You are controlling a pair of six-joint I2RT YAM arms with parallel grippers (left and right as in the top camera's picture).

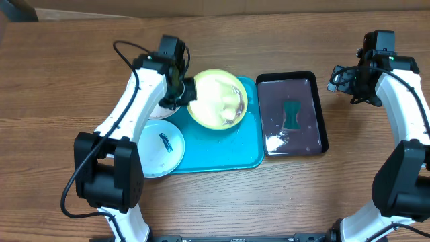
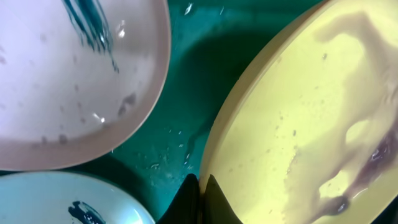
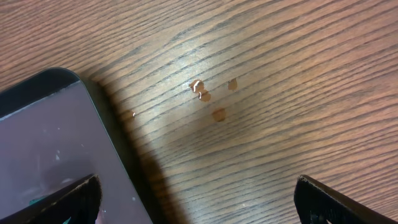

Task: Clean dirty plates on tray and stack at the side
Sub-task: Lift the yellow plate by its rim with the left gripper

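— What lies on the brown wooden table (image 1: 67, 67)?
— A large turquoise rectangular plastic tray (image 1: 228, 151) sits mid-table. A smaller black tray with a purple inside (image 1: 321, 114) is just to its right.
— And the plates?
— The round yellow-green plastic plate with a cream centre (image 1: 215, 101) sits tilted over the turquoise tray's far end. The round pale blue plate (image 1: 151, 158), smeared dark, overlaps its left edge, and the round white plate (image 2: 62, 93) lies beside it.
— Grippers?
— The left gripper (image 2: 200, 196) pinches the yellow-green plate's rim. The right gripper (image 3: 199, 200) hangs spread wide over wood, holding nothing.
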